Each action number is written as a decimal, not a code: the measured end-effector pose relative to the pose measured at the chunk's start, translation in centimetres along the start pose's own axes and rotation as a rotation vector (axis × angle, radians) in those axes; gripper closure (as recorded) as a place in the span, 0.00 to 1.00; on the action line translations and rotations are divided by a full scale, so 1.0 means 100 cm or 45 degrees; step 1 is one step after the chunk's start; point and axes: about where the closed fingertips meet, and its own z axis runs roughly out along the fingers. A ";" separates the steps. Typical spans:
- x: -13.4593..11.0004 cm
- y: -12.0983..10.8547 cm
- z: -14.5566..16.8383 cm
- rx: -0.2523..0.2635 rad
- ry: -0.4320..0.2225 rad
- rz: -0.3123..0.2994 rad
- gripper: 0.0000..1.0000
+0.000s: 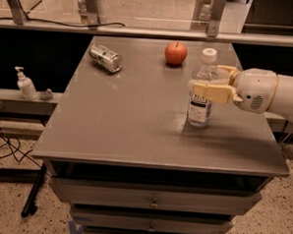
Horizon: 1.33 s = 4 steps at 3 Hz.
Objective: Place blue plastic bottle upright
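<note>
Tabletop, shoulder of blue plastic bottle behind claw

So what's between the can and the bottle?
Nothing, just bare table, in the camera view. The apple sits farther back. The gripper is opening at the bottle.

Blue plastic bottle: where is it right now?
In the camera view, the blue plastic bottle stands upright on the right side of the table, nearer the camera than the apple, with the gripper opening at its upper body.

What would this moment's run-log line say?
end effector: table's right side, opening at blue plastic bottle | bottle: upright, base on table | apple, drink can: behind, apart
</note>
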 end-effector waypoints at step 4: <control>0.022 0.010 -0.020 -0.061 0.024 -0.071 0.00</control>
